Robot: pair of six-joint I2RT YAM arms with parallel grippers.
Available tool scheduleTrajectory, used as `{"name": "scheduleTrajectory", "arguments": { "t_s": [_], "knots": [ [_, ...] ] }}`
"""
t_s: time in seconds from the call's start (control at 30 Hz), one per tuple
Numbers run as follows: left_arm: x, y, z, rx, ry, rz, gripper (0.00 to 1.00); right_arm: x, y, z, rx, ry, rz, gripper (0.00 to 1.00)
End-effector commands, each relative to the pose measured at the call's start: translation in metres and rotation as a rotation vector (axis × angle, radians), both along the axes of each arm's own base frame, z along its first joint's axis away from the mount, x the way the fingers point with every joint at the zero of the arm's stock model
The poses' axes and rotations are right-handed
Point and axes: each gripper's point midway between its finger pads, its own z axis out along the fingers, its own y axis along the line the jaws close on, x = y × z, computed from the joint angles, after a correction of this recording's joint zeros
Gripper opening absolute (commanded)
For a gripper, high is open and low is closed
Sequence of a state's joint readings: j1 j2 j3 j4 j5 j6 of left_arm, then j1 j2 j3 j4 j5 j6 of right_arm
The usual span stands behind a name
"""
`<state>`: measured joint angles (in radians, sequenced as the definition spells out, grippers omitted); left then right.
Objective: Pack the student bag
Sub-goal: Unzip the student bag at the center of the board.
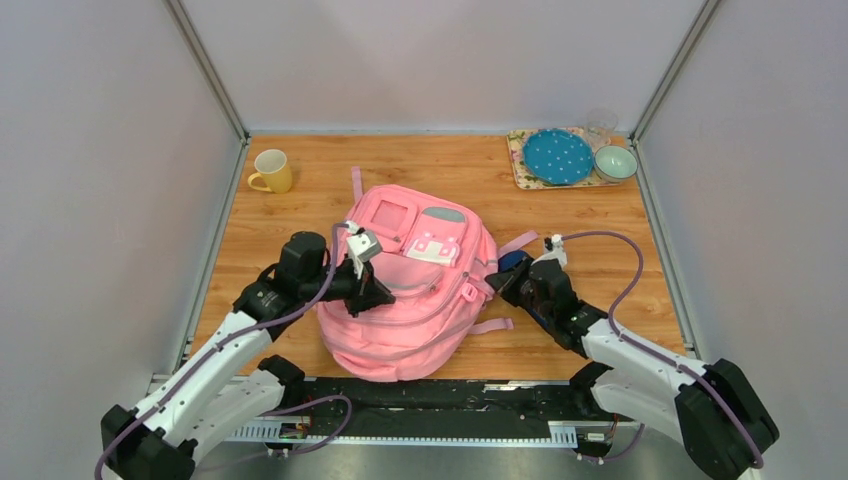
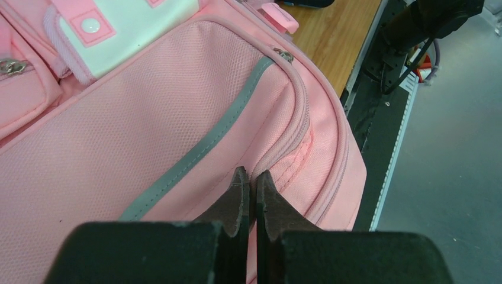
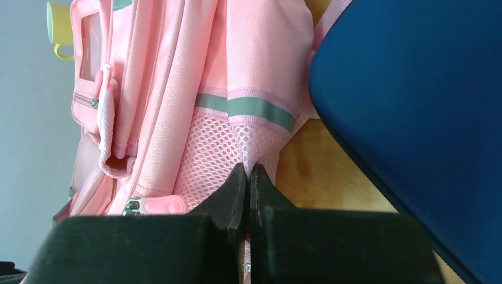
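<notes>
Starting at my left, the table (image 1: 300, 215) has a strip of bare wood between the left rail and the student bag (image 1: 405, 320), with one yellow mug (image 1: 271, 171) well apart in the far left corner. There is more bare wood along the far edge between the mug and the tray. My left gripper (image 2: 249, 177) sits on top of the bag's left part, high on the pink cloth beside a grey strip. Its fingers are pressed together on a seam, though I cannot tell whether any cloth is caught between them. The one bag lies flat in the middle of the table with its front pockets and white-pink clasp patch facing up. Its long axis runs from the near edge toward the far wall, leaning a little right, with the pocket end away from me and the rounded end close to the near edge. My right gripper (image 3: 248, 168) is at the bag's right side, fingers closed and pinching a corner of the mesh side pocket below a grey band. One navy pouch (image 3: 414, 118) lies just beside it on the wood. In the far right corner stands one tray (image 1: 517, 160) holding one blue dotted plate (image 1: 558, 156), with one bowl (image 1: 615, 162) at its right end and one clear glass (image 1: 601, 122) behind.
</notes>
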<state>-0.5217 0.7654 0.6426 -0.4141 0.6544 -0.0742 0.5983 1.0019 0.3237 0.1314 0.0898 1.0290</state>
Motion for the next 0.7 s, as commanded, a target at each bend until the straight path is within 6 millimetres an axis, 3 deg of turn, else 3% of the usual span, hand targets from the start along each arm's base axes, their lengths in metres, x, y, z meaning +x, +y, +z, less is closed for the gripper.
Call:
{"name": "scheduleTrajectory", "arguments": {
  "t_s": [0.0,0.03,0.1,0.13,0.17,0.23,0.3,0.4,0.53,0.57,0.67],
  "knots": [
    [0.045,0.003,0.030,0.021,-0.156,0.110,0.00,0.001,-0.020,-0.007,-0.041,-0.025,-0.061,0.00],
    [0.044,0.003,0.027,0.026,-0.145,0.107,0.00,-0.004,-0.020,-0.011,-0.067,-0.005,-0.037,0.04],
    [0.039,0.003,0.021,0.027,-0.127,0.092,0.00,-0.004,-0.019,0.002,-0.111,-0.040,0.015,0.15],
    [0.035,0.004,0.022,0.014,-0.138,0.086,0.00,-0.011,-0.026,-0.003,-0.162,-0.012,0.027,0.26],
    [0.032,0.005,0.014,0.017,-0.125,0.081,0.00,-0.008,-0.028,0.010,-0.179,-0.040,0.025,0.30],
    [0.025,0.005,0.015,-0.004,-0.144,0.066,0.00,-0.011,-0.033,0.030,-0.225,-0.120,0.066,0.39],
    [0.019,0.006,0.008,-0.006,-0.137,0.054,0.00,-0.010,-0.027,0.056,-0.223,-0.204,0.113,0.41],
    [0.010,0.006,0.004,-0.021,-0.136,0.027,0.00,-0.014,-0.015,0.078,-0.242,-0.276,0.227,0.45],
    [0.001,0.005,0.000,-0.030,-0.126,-0.008,0.00,-0.023,0.023,0.085,-0.215,-0.306,0.495,0.46],
    [0.000,0.006,-0.001,-0.030,-0.125,-0.013,0.00,-0.030,0.034,0.076,-0.212,-0.285,0.593,0.46],
    [-0.004,0.007,-0.002,-0.025,-0.129,-0.025,0.00,-0.033,0.046,0.073,-0.208,-0.266,0.695,0.45]
  ]
}}
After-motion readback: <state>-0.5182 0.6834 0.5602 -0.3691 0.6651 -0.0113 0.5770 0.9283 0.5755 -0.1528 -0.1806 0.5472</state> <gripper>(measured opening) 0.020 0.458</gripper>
